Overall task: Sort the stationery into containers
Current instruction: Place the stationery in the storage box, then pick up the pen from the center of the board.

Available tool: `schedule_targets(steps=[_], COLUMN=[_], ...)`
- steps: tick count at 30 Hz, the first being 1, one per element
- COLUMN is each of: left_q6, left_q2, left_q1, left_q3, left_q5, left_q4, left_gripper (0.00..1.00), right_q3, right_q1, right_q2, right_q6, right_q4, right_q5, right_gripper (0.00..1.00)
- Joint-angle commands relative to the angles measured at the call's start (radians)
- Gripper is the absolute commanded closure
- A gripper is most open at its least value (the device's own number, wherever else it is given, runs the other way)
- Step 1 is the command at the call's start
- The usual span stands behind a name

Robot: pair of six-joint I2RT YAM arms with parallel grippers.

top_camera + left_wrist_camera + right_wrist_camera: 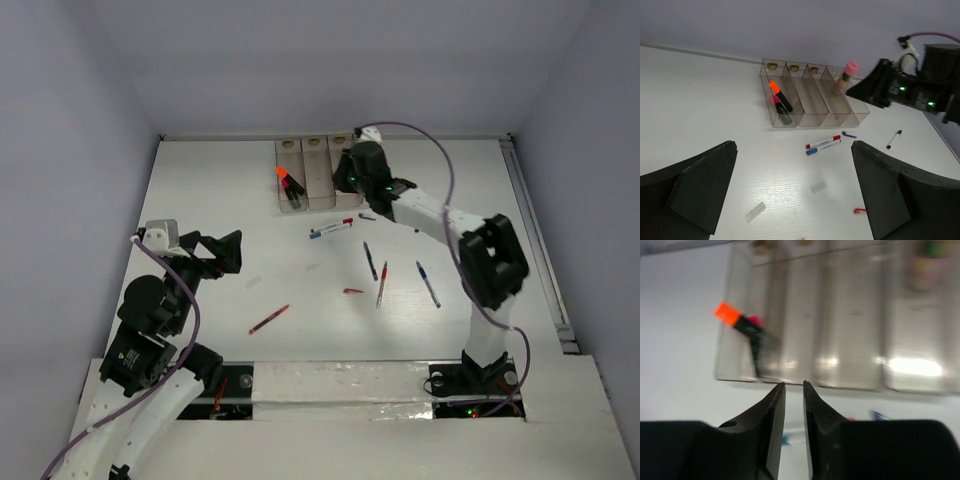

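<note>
The four joined clear bins point(312, 172) stand at the table's back. The leftmost bin point(771, 102) holds an orange-capped highlighter point(781, 96) and a pink-capped one point(780, 112). A pink-capped glue stick point(847, 75) leans at the far end of the rightmost bin. My right gripper point(352, 172) hovers over the right bins, its jaws almost together and empty; its wrist view point(793, 385) shows the bins' near edge point(840, 382). My left gripper point(225, 252) is open and empty at the left, well apart. Two white markers point(823, 144) lie in front of the bins.
Loose on the table are two blue pens point(370, 260) point(428, 284), two red pens point(382, 284) point(269, 318), a red cap point(353, 291), a blue cap point(849, 134), a black-tipped pen point(894, 139) and clear caps point(755, 212) point(818, 187). Walls enclose the table.
</note>
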Motion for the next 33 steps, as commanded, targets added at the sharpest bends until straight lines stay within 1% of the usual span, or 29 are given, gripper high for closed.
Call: schedule_targets(steps=[1, 2, 3, 4, 5, 7, 8, 9, 11, 12, 15, 18, 20, 23, 24, 26, 28, 33], left_q6=[0.003, 0.003, 0.003, 0.003, 0.003, 0.003, 0.003, 0.003, 0.003, 0.003, 0.003, 0.002, 0.002, 0.002, 0.002, 0.002, 0.003, 0.002], left_q2=[-0.033, -0.039, -0.050, -0.054, -0.064, -0.073, -0.077, -0.082, -0.088, -0.091, -0.096, -0.100, -0.099, -0.096, -0.093, -0.090, -0.090, -0.090], left_q1=[0.003, 0.003, 0.003, -0.008, -0.008, -0.017, -0.017, -0.026, -0.026, -0.026, -0.026, -0.035, -0.035, -0.035, -0.035, -0.035, -0.035, -0.035], left_q3=[-0.002, -0.004, -0.004, -0.004, -0.002, -0.002, -0.004, -0.004, -0.004, -0.004, -0.004, -0.004, -0.004, -0.004, -0.004, -0.002, -0.002, -0.002], left_q5=[0.018, 0.020, 0.021, 0.018, 0.018, 0.015, 0.017, 0.017, 0.015, 0.015, 0.013, 0.009, 0.007, 0.007, 0.007, 0.007, 0.007, 0.000], left_q4=[0.043, 0.047, 0.046, 0.047, 0.047, 0.047, 0.046, 0.046, 0.044, 0.044, 0.041, 0.038, 0.038, 0.038, 0.038, 0.041, 0.040, 0.039], left_gripper=[0.01, 0.01, 0.01, 0.01, 0.01, 0.01, 0.01, 0.01, 0.01, 0.01, 0.01, 0.01, 0.01, 0.01, 0.01, 0.01, 0.01, 0.01], right_q3=[-0.185, -0.269, -0.299, -0.324, -0.377, -0.399, -0.405, -0.408, -0.405, -0.402, -0.382, -0.318, -0.283, -0.215, -0.200, -0.175, -0.150, -0.126], right_q1=[-0.142, -0.173, -0.237, -0.262, -0.282, -0.333, -0.347, -0.359, -0.391, -0.400, -0.434, -0.448, -0.457, -0.468, -0.468, -0.477, -0.477, -0.495], right_q2=[-0.223, -0.257, -0.306, -0.328, -0.346, -0.363, -0.359, -0.353, -0.322, -0.310, -0.253, -0.169, -0.129, -0.054, -0.026, -0.001, 0.026, 0.066], right_q6=[0.022, 0.024, 0.042, 0.048, 0.041, 0.042, 0.039, 0.041, 0.042, 0.047, 0.051, 0.047, 0.042, 0.035, 0.028, 0.024, 0.016, 0.013], right_q4=[-0.012, -0.050, -0.090, -0.148, -0.161, -0.228, -0.245, -0.262, -0.292, -0.298, -0.305, -0.348, -0.362, -0.405, -0.414, -0.440, -0.462, -0.505], right_q5=[0.182, 0.194, 0.196, 0.199, 0.228, 0.251, 0.272, 0.280, 0.283, 0.277, 0.256, 0.247, 0.244, 0.217, 0.207, 0.198, 0.165, 0.112], right_gripper=[0.75, 0.75, 0.74, 0.72, 0.63, 0.47, 0.35, 0.30, 0.26, 0.26, 0.26, 0.27, 0.29, 0.34, 0.39, 0.43, 0.56, 0.68])
